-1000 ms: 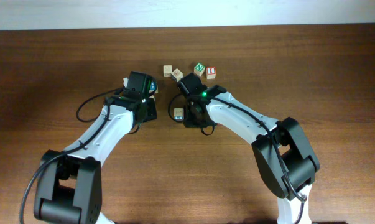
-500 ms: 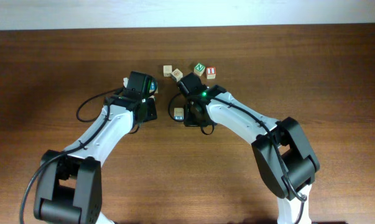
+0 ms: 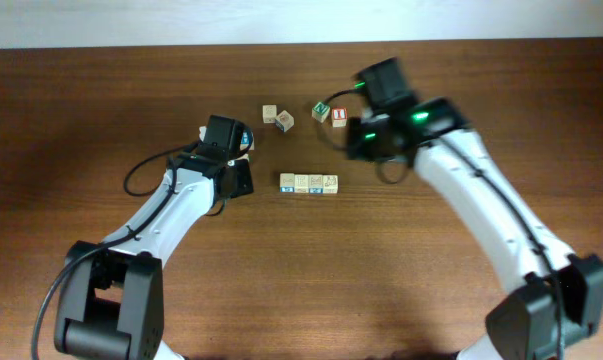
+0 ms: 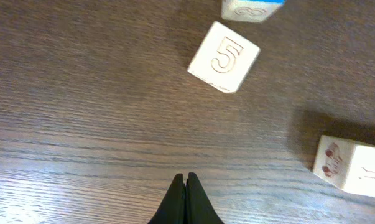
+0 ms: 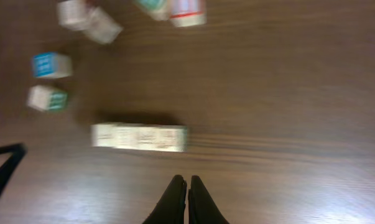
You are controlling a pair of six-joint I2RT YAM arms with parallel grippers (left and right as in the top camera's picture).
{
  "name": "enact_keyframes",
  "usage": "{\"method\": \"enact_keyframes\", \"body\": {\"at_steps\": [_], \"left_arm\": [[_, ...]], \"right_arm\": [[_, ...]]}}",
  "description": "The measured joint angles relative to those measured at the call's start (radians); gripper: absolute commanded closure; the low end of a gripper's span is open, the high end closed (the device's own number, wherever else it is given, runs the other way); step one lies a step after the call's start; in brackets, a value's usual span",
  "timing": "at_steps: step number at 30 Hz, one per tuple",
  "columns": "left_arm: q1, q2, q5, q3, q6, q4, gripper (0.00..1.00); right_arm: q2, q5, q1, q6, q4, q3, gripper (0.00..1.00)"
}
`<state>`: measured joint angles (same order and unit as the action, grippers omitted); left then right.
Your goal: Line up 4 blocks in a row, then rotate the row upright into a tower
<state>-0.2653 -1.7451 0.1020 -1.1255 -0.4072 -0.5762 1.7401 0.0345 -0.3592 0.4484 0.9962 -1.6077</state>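
The blocks (image 3: 309, 183) lie side by side in a short straight row of several pale cubes at mid-table, also blurred in the right wrist view (image 5: 139, 137). The row's left end block (image 4: 352, 167) shows at the right of the left wrist view. My left gripper (image 3: 239, 182) (image 4: 186, 177) is shut and empty, low over bare wood just left of the row. My right gripper (image 3: 361, 148) (image 5: 187, 179) is shut and empty, raised up and to the right of the row, touching nothing.
Loose cubes lie around. A "5" cube (image 4: 223, 56) and a blue-topped cube (image 4: 252, 7) (image 3: 245, 138) sit ahead of my left fingers. Two pale cubes (image 3: 277, 117), a green cube (image 3: 322, 110) and a red cube (image 3: 339, 117) sit behind the row.
My right arm has lifted off the row and swung up and to the right, uncovering the whole row. The left arm has stayed where it was.
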Motion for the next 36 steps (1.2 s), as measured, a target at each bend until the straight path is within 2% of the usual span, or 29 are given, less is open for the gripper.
{"method": "enact_keyframes", "body": {"at_steps": [4,7,15,20,25,28,36], "left_arm": [[0.000,0.000,-0.182,0.000,0.031,0.030,1.00],[0.000,0.000,-0.291,0.000,0.049,0.051,1.00],[0.000,-0.043,-0.391,-0.010,0.056,0.205,1.00],[0.001,-0.136,-0.486,-0.051,0.057,0.189,1.00],[0.044,-0.138,-0.507,-0.059,0.060,0.114,1.00],[0.085,-0.138,-0.511,-0.061,0.060,0.113,1.00],[0.083,-0.184,-0.571,-0.064,0.103,0.140,1.00]], "right_arm": [[0.010,0.136,0.151,-0.097,-0.041,0.065,0.94],[0.027,0.353,0.239,-0.198,-0.195,0.209,0.94],[0.033,0.534,0.264,-0.214,-0.449,0.435,0.95],[0.041,0.555,0.266,-0.170,-0.521,0.446,0.96],[0.151,0.606,0.266,-0.142,-0.580,0.447,0.96],[0.196,0.676,0.266,-0.163,-0.633,0.447,0.96],[0.269,0.720,0.266,-0.192,-0.673,0.458,0.96]]}}
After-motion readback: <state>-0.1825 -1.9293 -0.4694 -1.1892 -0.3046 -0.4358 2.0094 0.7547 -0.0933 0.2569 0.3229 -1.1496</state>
